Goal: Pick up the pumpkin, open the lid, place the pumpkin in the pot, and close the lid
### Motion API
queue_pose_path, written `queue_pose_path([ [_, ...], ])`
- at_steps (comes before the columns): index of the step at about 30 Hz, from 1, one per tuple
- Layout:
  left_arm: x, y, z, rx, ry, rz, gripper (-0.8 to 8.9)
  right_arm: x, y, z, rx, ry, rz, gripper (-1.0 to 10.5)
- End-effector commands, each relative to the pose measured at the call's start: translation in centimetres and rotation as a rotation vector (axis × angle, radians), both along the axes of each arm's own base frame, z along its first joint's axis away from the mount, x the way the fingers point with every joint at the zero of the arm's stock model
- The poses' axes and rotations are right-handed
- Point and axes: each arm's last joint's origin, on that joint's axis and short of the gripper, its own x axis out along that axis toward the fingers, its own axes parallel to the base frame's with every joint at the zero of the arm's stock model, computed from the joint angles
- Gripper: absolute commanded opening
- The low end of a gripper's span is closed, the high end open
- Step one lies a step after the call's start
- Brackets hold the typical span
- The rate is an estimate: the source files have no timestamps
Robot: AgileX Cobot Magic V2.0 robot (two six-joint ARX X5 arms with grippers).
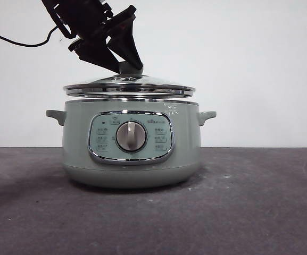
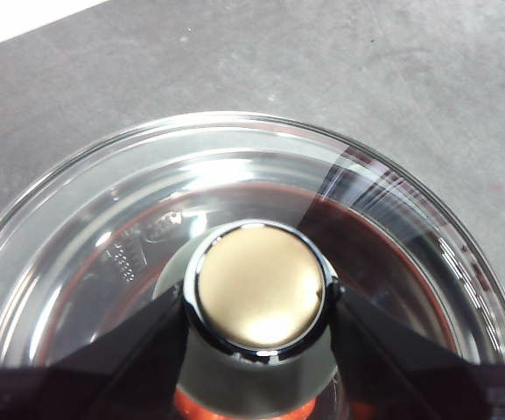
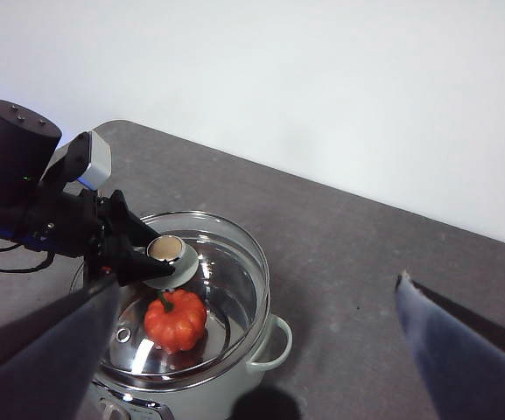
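The pot [image 1: 132,143] stands nearest the front camera, sage-green, its chrome-framed panel and silver dial [image 1: 131,136] facing forward, with a small handle on each side. It sits on a grey table [image 1: 259,202] before a white wall [image 1: 249,64]. The lid [image 1: 129,86] hangs just above the pot's rim, a thin gap visible between the two, roughly level. The left gripper [image 1: 127,68] comes down from the upper left and its jaws are closed on the lid's knob [image 2: 256,289], one jaw pressing each side of it in the left wrist view. The pumpkin [image 3: 175,319] lies inside the pot, orange-red with its green stem up, seen through the glass from the right wrist camera; whether it rests on the pot's floor is hard to tell through the reflections. The right gripper [image 3: 261,350] hovers well apart from the pot, above and to one side, its jaws spread wide and holding nothing.
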Motion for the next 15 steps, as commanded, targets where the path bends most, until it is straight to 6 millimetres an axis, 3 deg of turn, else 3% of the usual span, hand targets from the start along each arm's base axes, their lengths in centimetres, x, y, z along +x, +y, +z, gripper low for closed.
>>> queue_pose_path([
  [1, 0.2, -0.6, 0.3, -0.015, -0.040, -0.028, -0.09, 0.1, 0.1, 0.0, 0.006, 0.000, 0.000, 6.0],
  [7, 0.6, -1.2, -1.2, 0.011, 0.009, -0.035, -0.09, 0.2, 0.2, 0.0, 0.004, 0.002, 0.001, 6.0],
  [15, 0.5, -1.1, -1.5, 0.040, 0.026, -0.016, -0.09, 0.2, 0.1, -0.1, 0.000, 0.003, 0.002, 6.0],
])
